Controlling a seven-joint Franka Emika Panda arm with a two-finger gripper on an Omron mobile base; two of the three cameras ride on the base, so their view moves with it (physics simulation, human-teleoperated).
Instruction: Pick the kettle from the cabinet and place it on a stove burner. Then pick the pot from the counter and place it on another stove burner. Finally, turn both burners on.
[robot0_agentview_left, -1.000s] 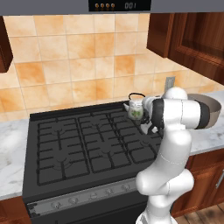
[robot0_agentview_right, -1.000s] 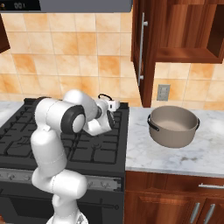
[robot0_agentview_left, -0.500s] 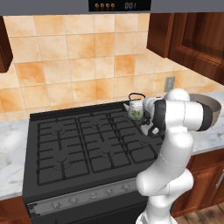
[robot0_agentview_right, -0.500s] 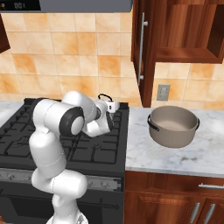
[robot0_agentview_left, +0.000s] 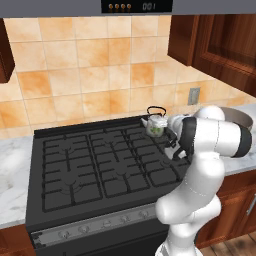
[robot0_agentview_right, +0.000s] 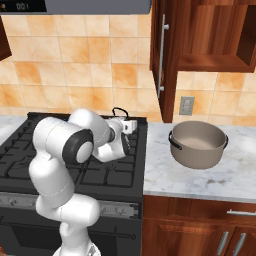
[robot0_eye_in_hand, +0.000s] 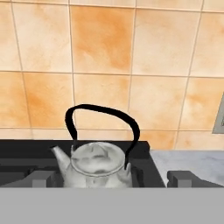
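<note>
The small leafy-print kettle (robot0_agentview_left: 156, 124) stands upright on the back right burner (robot0_agentview_left: 131, 134) of the black stove (robot0_agentview_left: 100, 167). My gripper (robot0_agentview_left: 170, 138) hovers just to its right, open, with nothing in it. In the hand view the kettle (robot0_eye_in_hand: 97, 162) lies straight ahead, its black arched handle up, and the gripper (robot0_eye_in_hand: 113, 179) has its fingertips (robot0_eye_in_hand: 42, 178) spread wide and apart from it. The wide taupe-grey pot (robot0_agentview_right: 198, 145) sits on the white marble counter (robot0_agentview_right: 200, 176) right of the stove. The reddish-brown cabinet (robot0_agentview_right: 210, 35) above stands open.
The open cabinet door with its silver bar handle (robot0_agentview_right: 161, 55) hangs over the stove's right edge. A row of silver knobs (robot0_agentview_left: 105, 223) runs along the stove front. A wall outlet (robot0_agentview_right: 186, 105) sits behind the pot. Marble counter (robot0_agentview_left: 12, 175) continues left of the stove.
My arm has drawn back a little to the right, away from the kettle. The kettle and the pot have stayed put, and the jaws stay open.
</note>
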